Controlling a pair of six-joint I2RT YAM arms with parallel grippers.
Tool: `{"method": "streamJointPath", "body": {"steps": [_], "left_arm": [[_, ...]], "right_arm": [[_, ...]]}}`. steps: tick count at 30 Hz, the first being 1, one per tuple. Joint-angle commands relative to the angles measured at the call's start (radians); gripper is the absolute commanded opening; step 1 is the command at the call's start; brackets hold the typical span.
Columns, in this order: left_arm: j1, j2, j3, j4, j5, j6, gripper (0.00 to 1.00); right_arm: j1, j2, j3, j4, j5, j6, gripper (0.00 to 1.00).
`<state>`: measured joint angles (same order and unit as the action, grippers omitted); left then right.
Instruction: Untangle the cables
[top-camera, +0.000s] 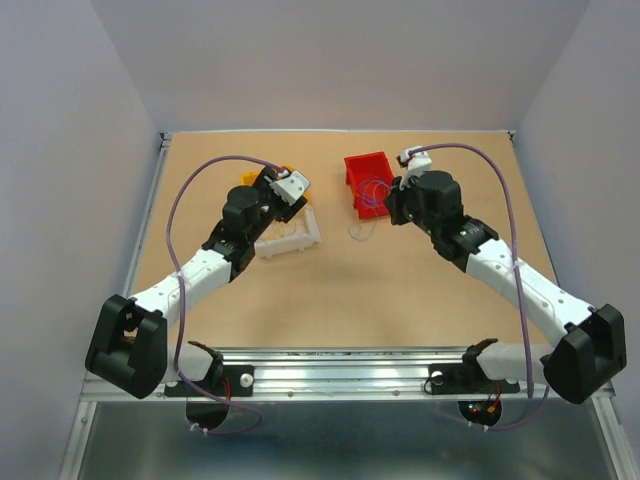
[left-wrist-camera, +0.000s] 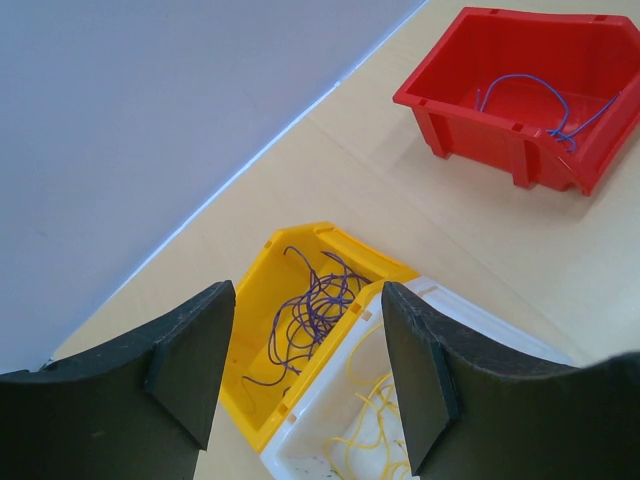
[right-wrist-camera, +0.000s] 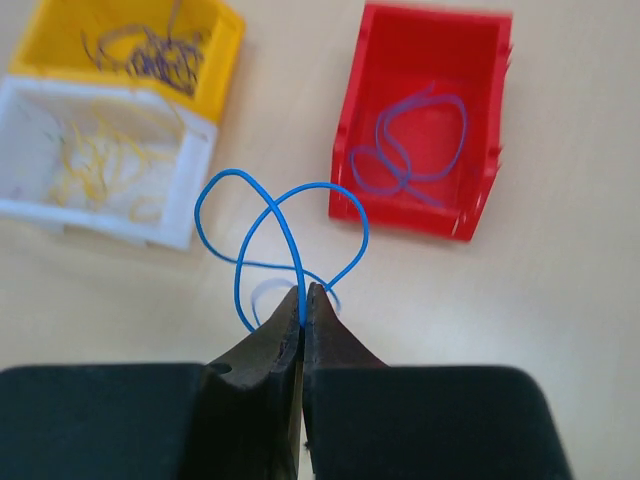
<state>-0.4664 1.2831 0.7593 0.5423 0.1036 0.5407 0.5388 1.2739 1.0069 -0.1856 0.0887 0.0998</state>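
Note:
My right gripper (right-wrist-camera: 303, 295) is shut on a thin blue cable (right-wrist-camera: 262, 224) that loops up in front of its tips, held above the table. The red bin (right-wrist-camera: 420, 120) holds a blue-purple cable (right-wrist-camera: 410, 150). The yellow bin (left-wrist-camera: 290, 320) holds a tangle of dark purple cables (left-wrist-camera: 315, 315), and the white bin (left-wrist-camera: 400, 420) beside it holds yellow cables (left-wrist-camera: 375, 425). My left gripper (left-wrist-camera: 305, 375) is open and empty above these two bins.
In the top view the red bin (top-camera: 368, 183) sits at the middle back, next to the right gripper (top-camera: 395, 195). The white bin (top-camera: 295, 235) and the yellow bin (top-camera: 285, 170) sit under the left gripper (top-camera: 290, 190). Walls close the table on three sides.

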Motion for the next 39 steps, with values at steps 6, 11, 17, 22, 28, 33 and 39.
{"method": "streamJointPath", "body": {"steps": [6,11,17,22,28,33,39], "left_arm": [[-0.011,-0.015,-0.006,0.058,0.004,0.007,0.72],[-0.011,0.001,-0.002,0.059,-0.001,0.011,0.72],[-0.011,0.012,0.002,0.059,-0.005,0.013,0.72],[-0.011,0.010,-0.002,0.059,-0.002,0.015,0.71],[-0.011,0.005,-0.003,0.059,-0.001,0.013,0.72],[-0.011,0.007,-0.003,0.059,0.001,0.013,0.72],[-0.012,0.009,-0.002,0.058,0.001,0.013,0.72]], "right_arm": [[0.006,-0.007,0.104,0.176,0.101,-0.055,0.01],[0.004,0.035,0.116,0.332,0.223,-0.077,0.01],[-0.017,0.163,0.171,0.507,0.232,-0.055,0.00],[-0.026,0.322,0.243,0.552,0.359,-0.048,0.01],[-0.049,0.442,0.302,0.581,0.410,-0.051,0.01],[-0.053,0.515,0.323,0.592,0.456,-0.063,0.01],[-0.057,0.550,0.294,0.592,0.425,-0.057,0.01]]}}
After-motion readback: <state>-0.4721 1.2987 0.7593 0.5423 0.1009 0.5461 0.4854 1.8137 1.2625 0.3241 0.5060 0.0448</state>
